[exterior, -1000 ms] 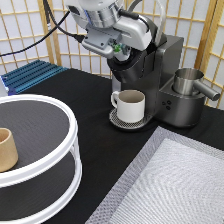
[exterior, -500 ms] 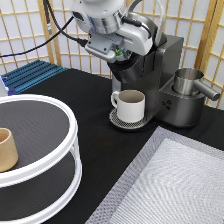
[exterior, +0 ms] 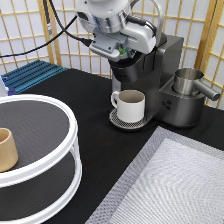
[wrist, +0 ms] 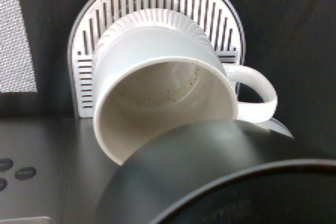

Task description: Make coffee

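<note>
The dark grey coffee machine point(exterior: 165, 85) stands at the exterior view's top right. A cream-white handled mug point(exterior: 130, 105) sits empty on its round drip tray point(exterior: 116, 120). The wrist view looks down into the mug point(wrist: 165, 100) on the slotted tray point(wrist: 86, 65), with the machine's rounded dark head point(wrist: 217, 180) in front. My gripper point(exterior: 122, 51) hangs right over the machine's head, above the mug. A small green-and-white bit, the coffee pod point(exterior: 123, 50), shows between its fingers, so it is shut on the pod.
A white two-tier round stand point(exterior: 55, 150) fills the exterior view's lower left, with a tan handleless cup point(exterior: 7, 149) on its top shelf. A steel jug point(exterior: 189, 82) sits on the machine's right. A grey mesh mat point(exterior: 170, 185) lies at lower right. A blue rack point(exterior: 32, 75) is at far left.
My gripper has moved slightly right and down with the pod, closer to the machine's head. The mug and the rest have not moved.
</note>
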{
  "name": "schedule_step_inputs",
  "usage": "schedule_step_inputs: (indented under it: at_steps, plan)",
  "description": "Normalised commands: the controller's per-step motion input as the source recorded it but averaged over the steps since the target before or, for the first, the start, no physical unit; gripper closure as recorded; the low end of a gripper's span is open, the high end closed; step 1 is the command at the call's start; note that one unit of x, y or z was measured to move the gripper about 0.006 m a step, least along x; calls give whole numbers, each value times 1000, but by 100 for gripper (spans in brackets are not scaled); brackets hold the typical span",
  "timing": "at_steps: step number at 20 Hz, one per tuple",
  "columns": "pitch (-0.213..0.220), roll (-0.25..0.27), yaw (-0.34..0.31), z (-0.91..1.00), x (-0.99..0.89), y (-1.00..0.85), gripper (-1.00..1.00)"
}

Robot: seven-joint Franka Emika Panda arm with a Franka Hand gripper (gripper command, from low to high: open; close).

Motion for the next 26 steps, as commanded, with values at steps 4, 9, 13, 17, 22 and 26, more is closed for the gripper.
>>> schedule_step_inputs:
  at_steps: [4, 9, 13, 17, 22, 26]
  plan:
    - [-73, -62, -13, 28, -86, 167, -100]
    - [-71, -46, -19, 79, -177, -47, -100]
    - [-95, 21, -26, 19, -294, -784, -100]
    - [-71, 55, -7, 0, -310, -868, -100]
    - [-78, 32, -42, 414, -393, -431, -100]
    - [-120, -64, -55, 1000, -246, 667, -100]
